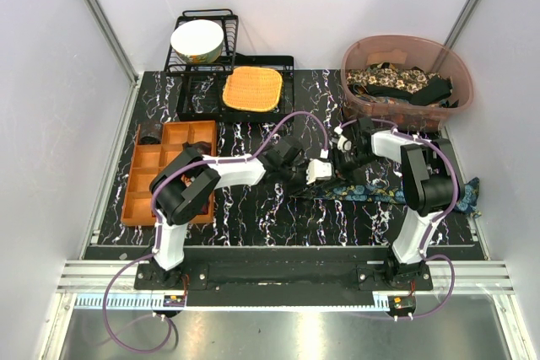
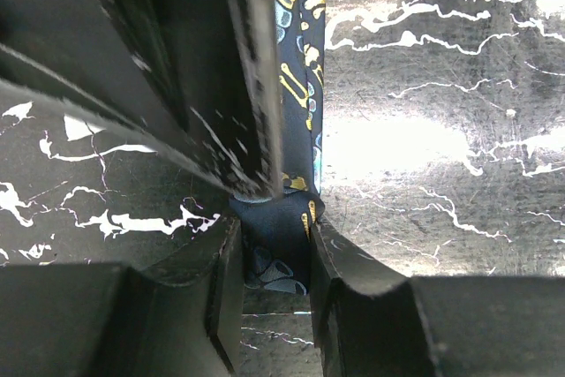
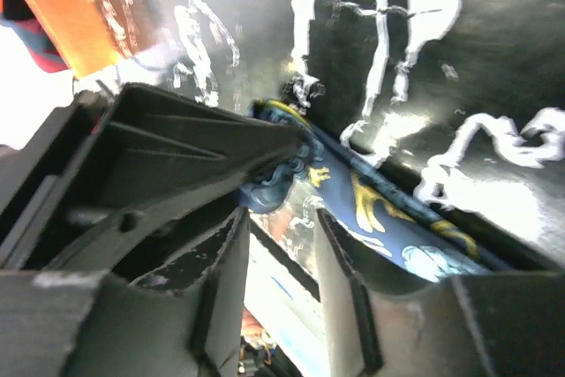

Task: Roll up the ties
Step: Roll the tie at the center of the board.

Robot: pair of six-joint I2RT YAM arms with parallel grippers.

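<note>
A dark blue tie [image 1: 396, 194] with teal-yellow print lies across the right half of the black marbled table. My left gripper [image 1: 323, 170] reaches over to its left end and is shut on that end, which fills the gap between the jaws in the left wrist view [image 2: 275, 245]. The tie [image 2: 296, 59] runs away from them. My right gripper [image 1: 344, 158] is just behind, tip to tip with the left. In the right wrist view [image 3: 281, 214] its jaws stand apart, with the curled tie end [image 3: 275, 184] just beyond the fingertips. More ties [image 1: 396, 80] fill the pink tub.
The pink tub [image 1: 371, 111] stands at the back right. An orange woven mat [image 1: 251, 88] lies on a black rack at the back centre. A white bowl [image 1: 197, 40] sits in a wire dish rack. An orange compartment tray [image 1: 143, 183] stands at the left.
</note>
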